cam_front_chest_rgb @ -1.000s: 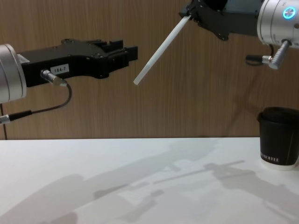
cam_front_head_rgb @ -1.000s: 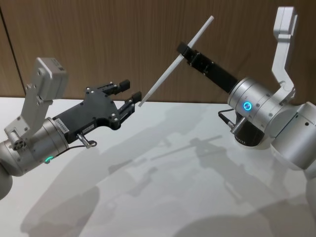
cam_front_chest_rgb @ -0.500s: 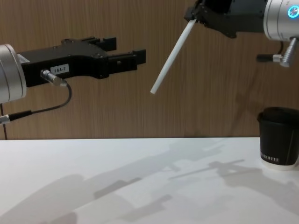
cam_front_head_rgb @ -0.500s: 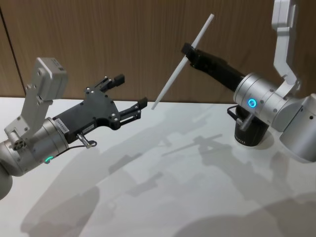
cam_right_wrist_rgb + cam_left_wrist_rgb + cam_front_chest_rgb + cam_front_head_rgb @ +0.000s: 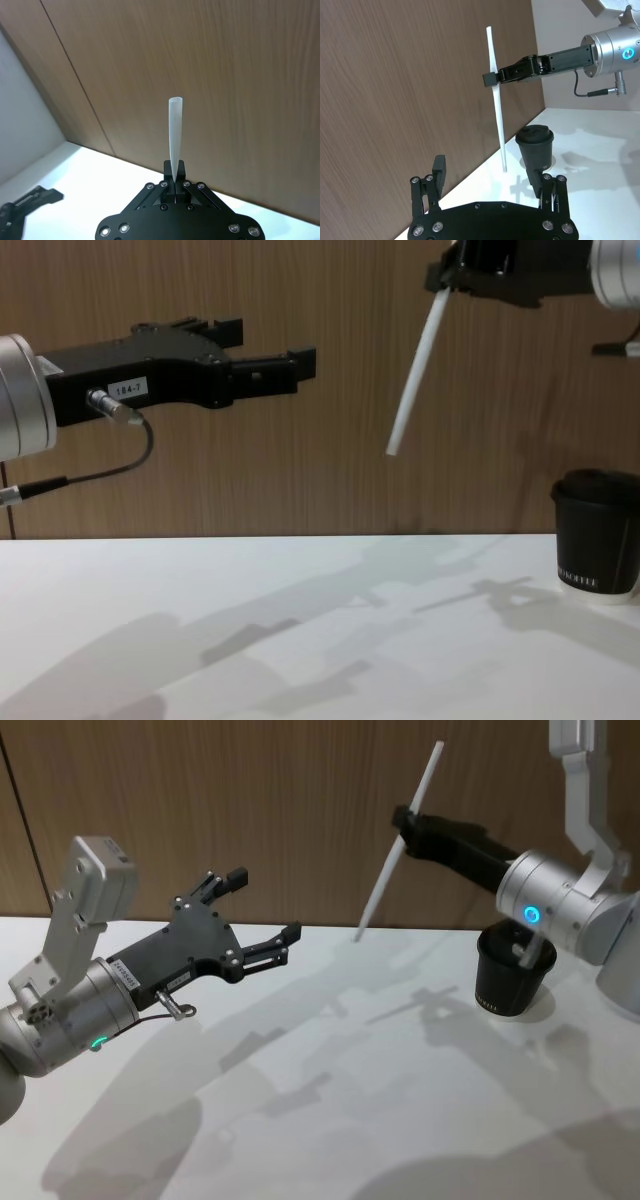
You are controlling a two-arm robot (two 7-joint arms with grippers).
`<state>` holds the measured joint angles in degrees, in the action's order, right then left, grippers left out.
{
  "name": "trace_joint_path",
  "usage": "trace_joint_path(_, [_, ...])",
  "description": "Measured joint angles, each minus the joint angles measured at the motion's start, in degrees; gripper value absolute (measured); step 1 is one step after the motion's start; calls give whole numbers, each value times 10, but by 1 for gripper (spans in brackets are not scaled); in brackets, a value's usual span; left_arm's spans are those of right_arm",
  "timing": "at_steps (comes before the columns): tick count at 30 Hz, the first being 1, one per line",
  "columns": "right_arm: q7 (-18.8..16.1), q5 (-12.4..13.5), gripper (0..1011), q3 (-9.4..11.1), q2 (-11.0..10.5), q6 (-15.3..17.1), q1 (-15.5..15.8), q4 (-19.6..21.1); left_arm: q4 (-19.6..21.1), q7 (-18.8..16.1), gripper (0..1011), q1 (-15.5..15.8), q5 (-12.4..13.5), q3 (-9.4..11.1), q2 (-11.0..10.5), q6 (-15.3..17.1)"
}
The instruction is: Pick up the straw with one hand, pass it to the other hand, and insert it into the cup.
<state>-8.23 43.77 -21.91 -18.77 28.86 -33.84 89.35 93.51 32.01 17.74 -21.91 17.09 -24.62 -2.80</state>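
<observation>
Currently, the left gripper [image 5: 265, 905] hovers well to the left of the cup [image 5: 508, 978], fingers spread and empty. Above and left of the cup, the straw [image 5: 385, 875] hangs tilted, clamped above its middle by the right gripper [image 5: 403, 820].

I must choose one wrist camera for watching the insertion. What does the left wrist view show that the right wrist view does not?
Left wrist view adds the cup on the table and the whole straw, lower end free, outside the cup. Right wrist view adds a look along the straw to its open upper end. Both share the straw, the right gripper with jaws shut on it, the left gripper with jaws open, and the wood wall.
</observation>
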Motion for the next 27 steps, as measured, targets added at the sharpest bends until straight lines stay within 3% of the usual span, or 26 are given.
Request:
trace_joint_path(13, [37, -71, 6, -24, -35, 16, -41, -11, 0, 0, 1003, 0, 0, 0, 0, 0])
trace_joint_path(27, [53, -131, 6, -47, -50, 20, -90, -55, 0, 0, 1003, 0, 0, 0, 0, 0])
